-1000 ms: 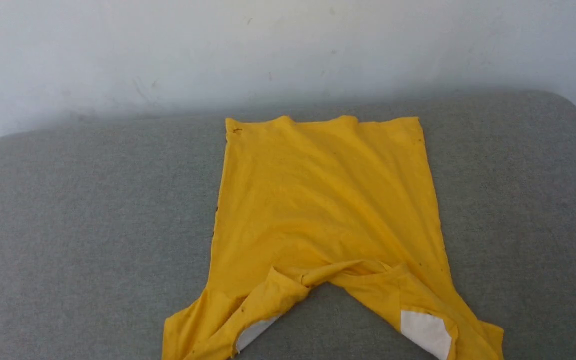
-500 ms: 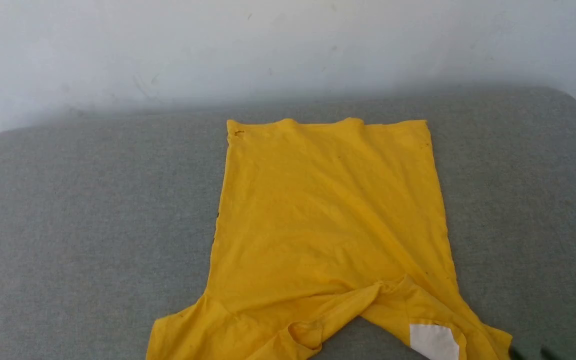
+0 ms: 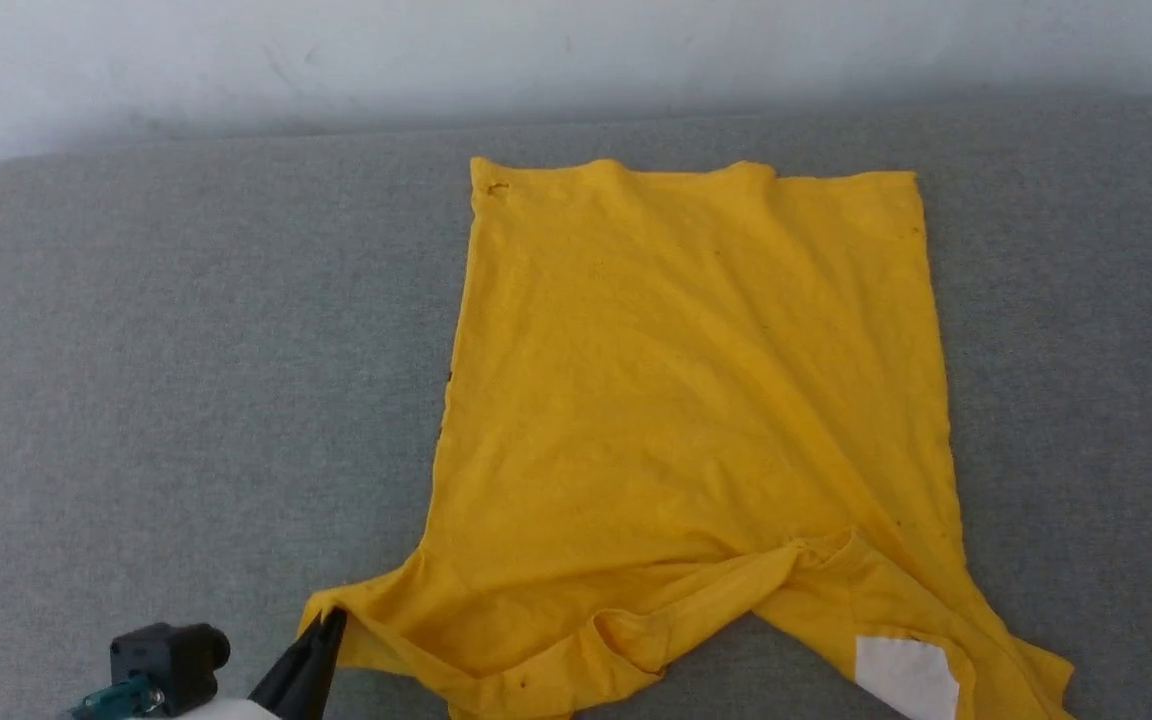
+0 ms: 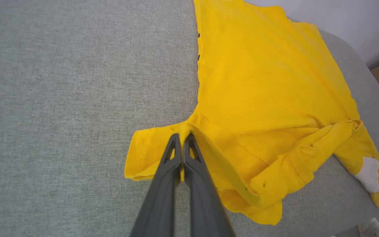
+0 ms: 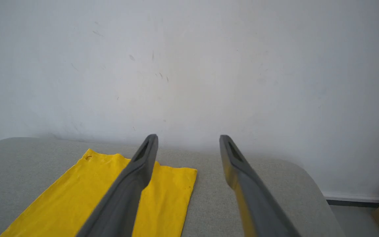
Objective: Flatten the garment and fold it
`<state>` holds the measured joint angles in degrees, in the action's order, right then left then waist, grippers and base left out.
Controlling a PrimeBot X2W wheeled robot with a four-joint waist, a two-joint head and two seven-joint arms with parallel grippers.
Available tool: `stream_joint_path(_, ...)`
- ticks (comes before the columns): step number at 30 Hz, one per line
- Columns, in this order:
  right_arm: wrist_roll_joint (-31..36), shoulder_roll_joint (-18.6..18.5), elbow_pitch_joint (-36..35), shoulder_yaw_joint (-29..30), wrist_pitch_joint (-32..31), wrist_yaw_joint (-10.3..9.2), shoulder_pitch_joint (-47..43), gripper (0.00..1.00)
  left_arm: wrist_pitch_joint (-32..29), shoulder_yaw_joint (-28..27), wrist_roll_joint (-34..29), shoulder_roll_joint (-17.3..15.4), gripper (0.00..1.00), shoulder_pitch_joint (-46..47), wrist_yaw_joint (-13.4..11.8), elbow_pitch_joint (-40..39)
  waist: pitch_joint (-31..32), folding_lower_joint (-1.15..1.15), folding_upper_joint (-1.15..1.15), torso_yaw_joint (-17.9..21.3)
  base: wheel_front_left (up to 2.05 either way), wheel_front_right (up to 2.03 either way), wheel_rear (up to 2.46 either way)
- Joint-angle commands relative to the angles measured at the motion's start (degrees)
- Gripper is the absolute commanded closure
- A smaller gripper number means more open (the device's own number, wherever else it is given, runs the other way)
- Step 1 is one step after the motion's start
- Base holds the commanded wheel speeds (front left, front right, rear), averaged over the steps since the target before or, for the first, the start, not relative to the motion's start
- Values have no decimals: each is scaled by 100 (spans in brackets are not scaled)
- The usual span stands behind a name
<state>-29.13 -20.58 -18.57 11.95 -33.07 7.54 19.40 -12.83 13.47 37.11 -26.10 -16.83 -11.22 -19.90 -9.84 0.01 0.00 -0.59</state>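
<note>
Grey padded desk (image 3: 136, 350), head view: the garment (image 3: 696, 400) lies spread, collar end bunched. Left wrist view: my left jaws pinch its sleeve (image 4: 143, 154); draw outward, low, steadily. Right wrist view: my right jaws stand spread, empty.

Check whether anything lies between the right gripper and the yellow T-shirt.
Nothing visible does. The right gripper hangs open over the grey surface. The T-shirt lies uncovered, and the left gripper pinches its sleeve.
</note>
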Motion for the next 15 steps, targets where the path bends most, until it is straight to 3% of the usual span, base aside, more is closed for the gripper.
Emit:
stream_joint_path(1,56,-23,266,-46,-122,-5,369,0,38,31,-98,30,100,150,-32,-54,-416,-1,0,-270,0,0,0)
stream_joint_path(7,755,-239,1784,-131,-512,-5,1904,0,65,296,-257,197,100,593,24,-160,-1042,-1,0,-611,0,0,0)
stream_joint_path(15,1531,-203,3225,244,-936,-5,2892,0,88,600,-478,344,100,1091,118,-172,-1807,-1,0,-1092,0,0,0)
